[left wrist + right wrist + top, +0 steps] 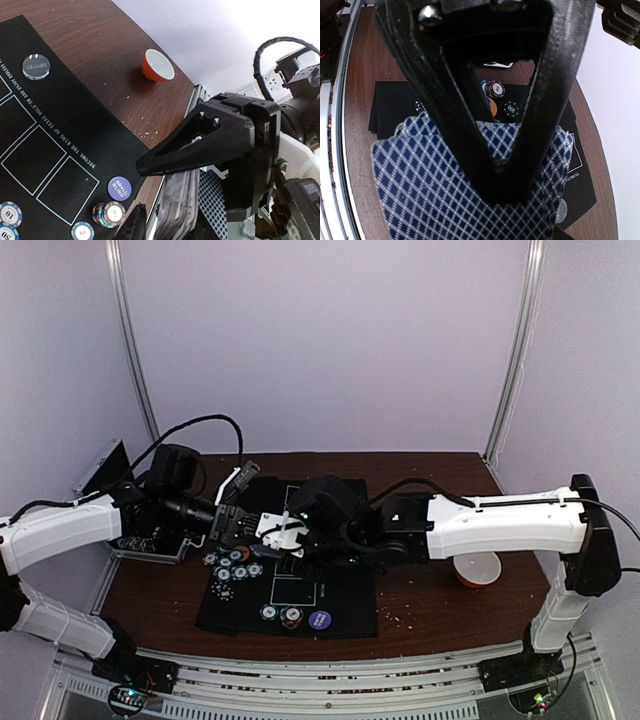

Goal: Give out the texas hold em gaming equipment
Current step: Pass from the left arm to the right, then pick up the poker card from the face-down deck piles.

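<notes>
The deck of playing cards (279, 530) hangs above the black mat (345, 602) between both grippers. My right gripper (297, 524) is shut on it. Its upper finger (495, 125) lies flat on the blue-checked top card (430, 190), and the lower finger is hidden. The left wrist view shows the deck (177, 200) edge-on under that finger (200, 145). My left gripper (172, 230) stands open around the deck, with a sliver of gap at one side. Poker chips (235, 562) lie on the mat below. A chip stack (111, 214) sits beside the purple small-blind disc (119, 187), and a silver dealer disc (36, 66) lies farther along.
A white bowl with an orange outside (476, 568) stands on the brown table to the right of the mat. A dark open case (140, 538) sits at the table's left edge under the left arm. The metal rail (330, 670) runs along the near edge.
</notes>
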